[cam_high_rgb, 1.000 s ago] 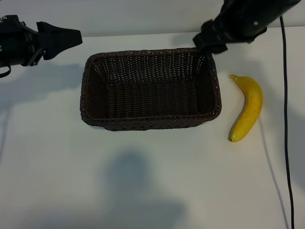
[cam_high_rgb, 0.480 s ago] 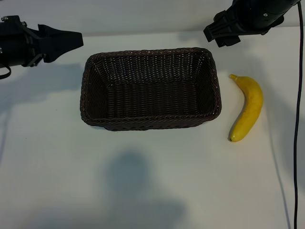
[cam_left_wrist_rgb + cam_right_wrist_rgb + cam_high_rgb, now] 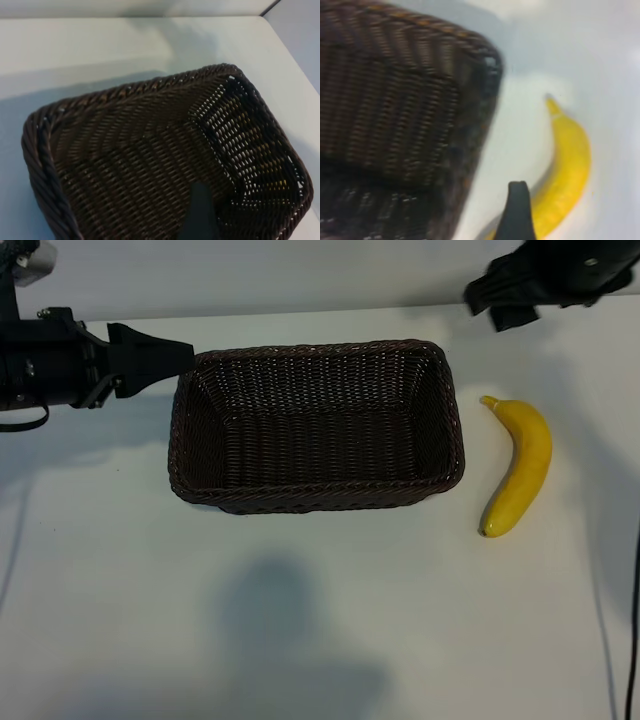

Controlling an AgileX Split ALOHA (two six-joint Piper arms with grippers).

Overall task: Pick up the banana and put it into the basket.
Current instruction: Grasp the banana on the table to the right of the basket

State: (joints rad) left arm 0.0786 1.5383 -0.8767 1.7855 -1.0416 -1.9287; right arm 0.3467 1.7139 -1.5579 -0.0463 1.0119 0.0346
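The yellow banana (image 3: 520,465) lies on the white table just right of the dark-brown wicker basket (image 3: 310,498), which holds nothing. My right gripper (image 3: 492,302) hangs open beyond the banana's stem end, off the basket's far right corner, holding nothing. In the right wrist view one dark finger (image 3: 518,210) shows over the banana (image 3: 567,165), with the basket's corner (image 3: 445,32) beside it. My left gripper (image 3: 180,358) is open at the basket's far left corner. Its finger (image 3: 200,210) shows above the woven floor inside the rim (image 3: 125,90).
A black cable (image 3: 633,640) runs down the right edge of the table. Bare white tabletop (image 3: 300,620) stretches in front of the basket, with a soft shadow on it. The table's far edge runs just behind both arms.
The right arm has swung rightward, away from the basket's far right corner, to beyond the banana. The left arm has slid right until its tip reaches the basket's left rim.
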